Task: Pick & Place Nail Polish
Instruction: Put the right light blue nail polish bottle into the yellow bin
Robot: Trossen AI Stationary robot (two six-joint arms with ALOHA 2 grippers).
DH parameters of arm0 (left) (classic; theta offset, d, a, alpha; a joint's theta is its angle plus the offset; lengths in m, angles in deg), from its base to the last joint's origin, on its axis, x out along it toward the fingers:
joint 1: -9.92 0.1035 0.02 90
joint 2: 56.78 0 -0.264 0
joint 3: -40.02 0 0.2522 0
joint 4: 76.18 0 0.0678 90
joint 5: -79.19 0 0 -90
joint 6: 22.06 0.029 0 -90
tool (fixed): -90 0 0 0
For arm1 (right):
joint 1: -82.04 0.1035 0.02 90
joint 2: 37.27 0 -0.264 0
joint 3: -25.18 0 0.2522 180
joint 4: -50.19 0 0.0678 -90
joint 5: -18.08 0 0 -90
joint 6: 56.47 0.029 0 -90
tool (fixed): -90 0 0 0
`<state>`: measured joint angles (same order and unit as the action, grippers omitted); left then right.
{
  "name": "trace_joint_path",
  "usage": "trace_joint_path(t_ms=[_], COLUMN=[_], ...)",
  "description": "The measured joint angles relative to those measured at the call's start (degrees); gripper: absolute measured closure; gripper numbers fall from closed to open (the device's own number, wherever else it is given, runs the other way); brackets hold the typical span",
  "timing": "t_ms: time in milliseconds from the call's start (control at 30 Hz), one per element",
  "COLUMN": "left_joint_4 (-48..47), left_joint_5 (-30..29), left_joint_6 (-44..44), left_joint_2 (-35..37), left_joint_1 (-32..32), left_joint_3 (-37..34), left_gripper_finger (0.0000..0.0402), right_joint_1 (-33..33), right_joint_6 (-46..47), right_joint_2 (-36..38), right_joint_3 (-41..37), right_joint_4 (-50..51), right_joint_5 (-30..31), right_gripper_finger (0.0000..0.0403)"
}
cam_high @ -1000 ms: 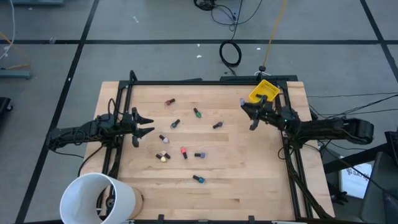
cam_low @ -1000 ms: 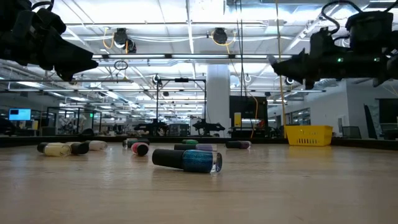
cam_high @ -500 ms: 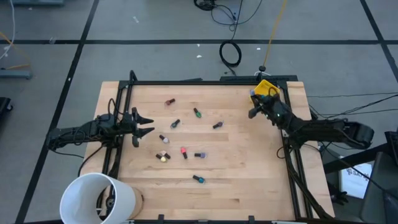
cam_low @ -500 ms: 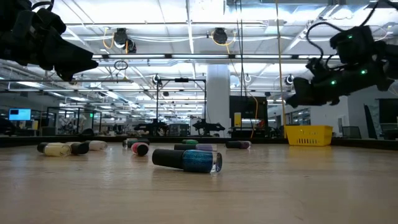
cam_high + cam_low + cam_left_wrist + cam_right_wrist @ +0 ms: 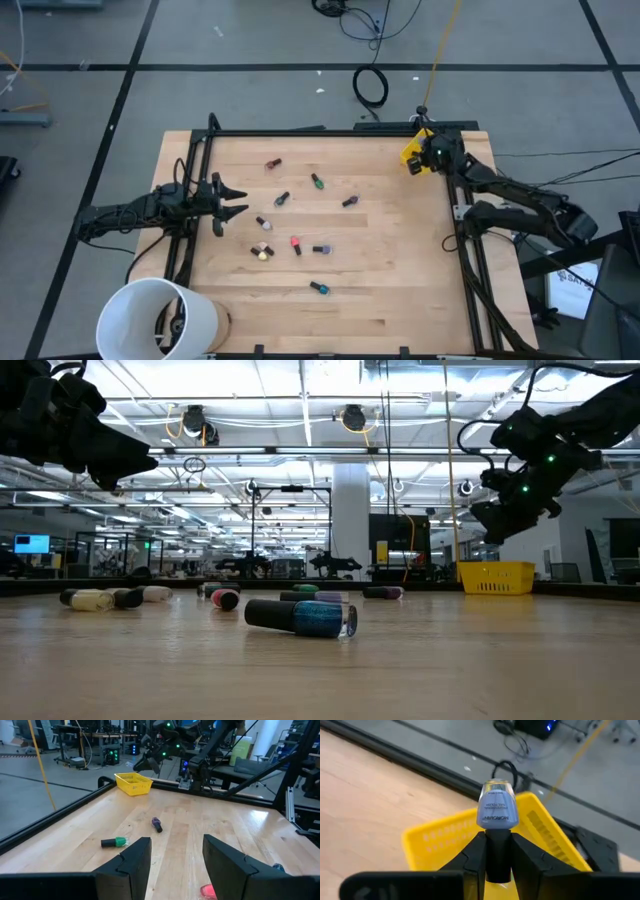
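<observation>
Wooden table point(image 5: 380, 290), right tool point(image 5: 495, 851) clamping blue nail polish point(image 5: 496, 810)

Colours on the table:
Pale-blue polish bottle point(image 5: 497, 810) w/ dark cap, yellow bin point(image 5: 440, 840) w/ slotted walls, light wood table point(image 5: 390, 270), white bucket point(image 5: 155, 318).

Left hand point(image 5: 172, 857) seen with fingers parted over the wooden desk point(image 5: 210, 827), green bottle point(image 5: 114, 842) and purple bottle point(image 5: 157, 824) lying beyond, yellow bin point(image 5: 133, 783) at the far edge, right hand point(image 5: 147, 762) held above it.
</observation>
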<state>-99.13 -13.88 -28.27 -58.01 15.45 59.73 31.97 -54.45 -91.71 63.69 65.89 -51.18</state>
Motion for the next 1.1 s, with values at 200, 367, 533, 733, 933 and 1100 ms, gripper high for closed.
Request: trace_joint_path(t_ms=[200,367,533,733,933,1100], left_joint_4=[0.0,0.0,0.0,0.0,0.0,0.0], left_joint_5=[-0.02,0.0,0.0,0.0,0.0,0.0], left_joint_6=[-0.02,-0.02,-0.02,-0.02,-0.02,-0.02], left_joint_2=[0.01,0.01,0.0,-0.01,0.01,-0.01], left_joint_1=[0.01,0.01,0.01,-0.01,-0.01,0.0], left_joint_3=[0.01,0.01,-0.01,-0.01,-0.01,-0.01], left_gripper_finger=[0.0224,0.0224,0.0224,0.0224,0.0224,0.0224], right_joint_1=[-2.07,-2.09,-2.07,-1.98,-1.98,-1.96], right_joint_6=[-0.71,0.24,2.13,3.3,3.32,4.81], right_joint_2=[-0.34,-1.02,-1.61,-1.68,-1.68,-1.68], right_joint_3=[0.0,0.0,0.0,0.0,0.0,0.0], right_joint_4=[1.38,2.7,4.35,6.53,6.66,6.66], right_joint_5=[-4.58,-6.64,-9.04,-9.04,-9.04,-9.0], right_gripper_finger=[0.0346,0.0346,0.0343,0.0333,0.0334,0.032])
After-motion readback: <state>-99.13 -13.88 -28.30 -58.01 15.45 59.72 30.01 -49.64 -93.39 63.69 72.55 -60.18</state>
